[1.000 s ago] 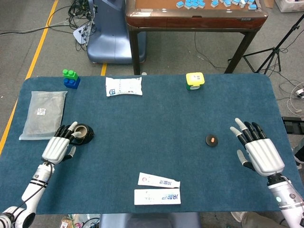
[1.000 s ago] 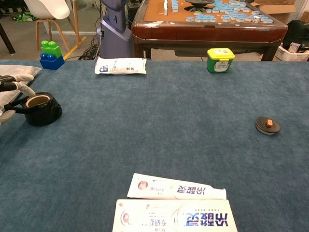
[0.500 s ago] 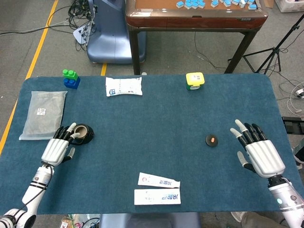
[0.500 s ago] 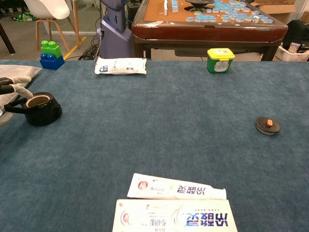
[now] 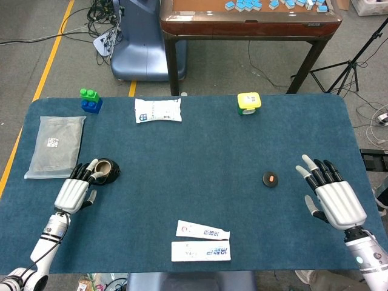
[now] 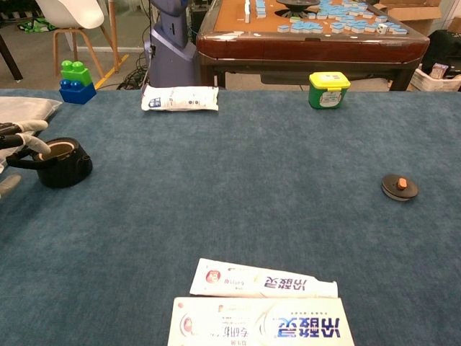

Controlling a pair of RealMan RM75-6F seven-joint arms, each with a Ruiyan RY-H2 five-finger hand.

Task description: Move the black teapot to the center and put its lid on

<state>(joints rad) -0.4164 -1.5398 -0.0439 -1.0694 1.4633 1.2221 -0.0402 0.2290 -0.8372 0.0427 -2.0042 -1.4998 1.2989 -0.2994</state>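
Reaching step: the left robot hand touches the black teapot at the counter's left without gripping — next it must grip the handle; the right robot hand stays spread, empty, beside the lid.

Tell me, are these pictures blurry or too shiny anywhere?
Head view: even light, sharp, no glare on the blue table. Chest view: sharp up close, the teapot and lid cast only soft shadows; the toothpaste box is cut off at the bottom edge.
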